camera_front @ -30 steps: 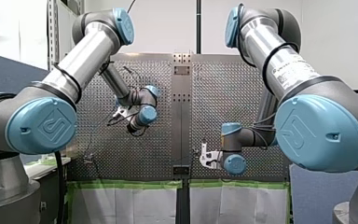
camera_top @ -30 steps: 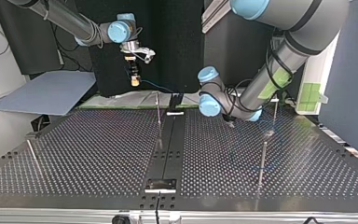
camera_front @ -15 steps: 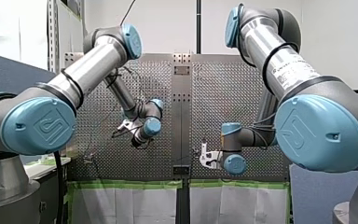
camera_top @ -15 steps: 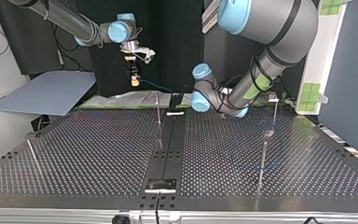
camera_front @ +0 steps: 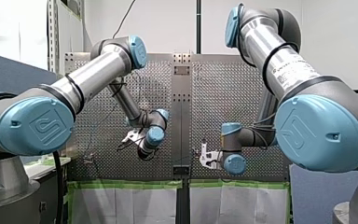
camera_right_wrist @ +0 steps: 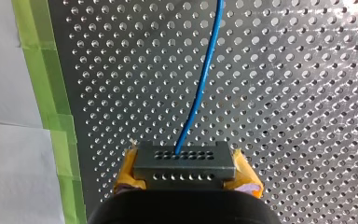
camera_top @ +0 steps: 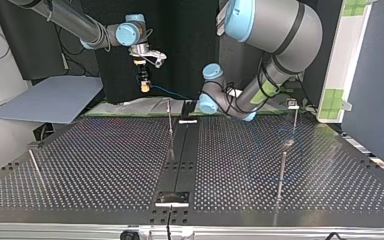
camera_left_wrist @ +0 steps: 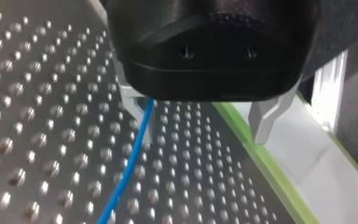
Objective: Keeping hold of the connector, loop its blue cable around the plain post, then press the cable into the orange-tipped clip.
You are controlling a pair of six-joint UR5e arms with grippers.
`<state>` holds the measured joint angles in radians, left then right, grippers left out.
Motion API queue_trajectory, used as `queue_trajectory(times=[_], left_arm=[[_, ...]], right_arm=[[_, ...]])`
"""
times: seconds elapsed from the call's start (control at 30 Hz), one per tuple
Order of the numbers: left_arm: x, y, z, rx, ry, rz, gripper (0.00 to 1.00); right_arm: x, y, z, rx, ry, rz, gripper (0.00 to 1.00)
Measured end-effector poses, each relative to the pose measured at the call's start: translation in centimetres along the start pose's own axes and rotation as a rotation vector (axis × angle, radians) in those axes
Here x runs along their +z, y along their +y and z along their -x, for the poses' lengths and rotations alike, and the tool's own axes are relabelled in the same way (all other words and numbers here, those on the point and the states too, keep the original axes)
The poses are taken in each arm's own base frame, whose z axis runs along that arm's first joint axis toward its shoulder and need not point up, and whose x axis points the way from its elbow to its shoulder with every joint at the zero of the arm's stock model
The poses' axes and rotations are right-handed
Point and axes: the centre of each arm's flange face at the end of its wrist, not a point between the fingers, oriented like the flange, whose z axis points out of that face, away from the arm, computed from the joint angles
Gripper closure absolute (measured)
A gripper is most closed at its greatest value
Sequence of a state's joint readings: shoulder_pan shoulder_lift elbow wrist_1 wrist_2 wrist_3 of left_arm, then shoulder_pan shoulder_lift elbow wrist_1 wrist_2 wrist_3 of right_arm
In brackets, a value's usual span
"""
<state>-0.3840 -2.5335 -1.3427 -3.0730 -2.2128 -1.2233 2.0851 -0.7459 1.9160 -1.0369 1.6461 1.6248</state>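
Pinching the connector, my right gripper has its blue cable running ahead; my left gripper is spread, the cable within, toward one side.

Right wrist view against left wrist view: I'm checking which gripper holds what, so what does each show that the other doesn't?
Only the right wrist view shows the connector, a grey block clamped between the yellow pads of my right gripper, with the blue cable leaving its face. Only the left wrist view shows my left gripper, its metal fingers apart, the cable running between them close to one finger, not gripped. Both show the blue cable, the perforated table and the green tape along its edge.
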Motion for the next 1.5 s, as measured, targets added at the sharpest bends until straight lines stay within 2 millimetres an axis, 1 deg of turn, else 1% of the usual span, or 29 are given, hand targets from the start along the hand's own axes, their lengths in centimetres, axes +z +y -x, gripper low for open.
queue_trajectory(times=[0.23, 0.73, 0.93, 1.17, 1.37, 1.5], left_arm=[[-0.5, -1.4, 0.3, -0.062, -0.027, -0.077, 0.00], [-1.2, -3.2, 0.7, -0.199, -0.058, -0.226, 0.00], [-1.2, -3.8, 0.0, -0.258, -0.057, -0.284, 0.00], [-1.5, -4.7, -1.0, -0.328, -0.065, -0.354, 0.00], [-2.1, -5.6, -0.9, -0.377, -0.069, -0.416, 0.00], [-2.3, -6.2, -0.8, -0.422, -0.082, -0.460, 0.00]], right_arm=[[0.0, 0.0, 0.0, -0.002, -0.002, 0.000, 1.00], [-0.2, -0.1, 0.2, -0.008, -0.019, -0.018, 1.00], [-0.1, -0.2, 0.2, -0.010, -0.031, -0.044, 1.00], [0.3, 0.3, 0.1, -0.019, -0.055, -0.049, 1.00], [0.7, 0.8, -0.1, -0.022, -0.061, -0.042, 1.00], [1.0, 1.5, -0.1, -0.020, -0.061, -0.030, 1.00]])
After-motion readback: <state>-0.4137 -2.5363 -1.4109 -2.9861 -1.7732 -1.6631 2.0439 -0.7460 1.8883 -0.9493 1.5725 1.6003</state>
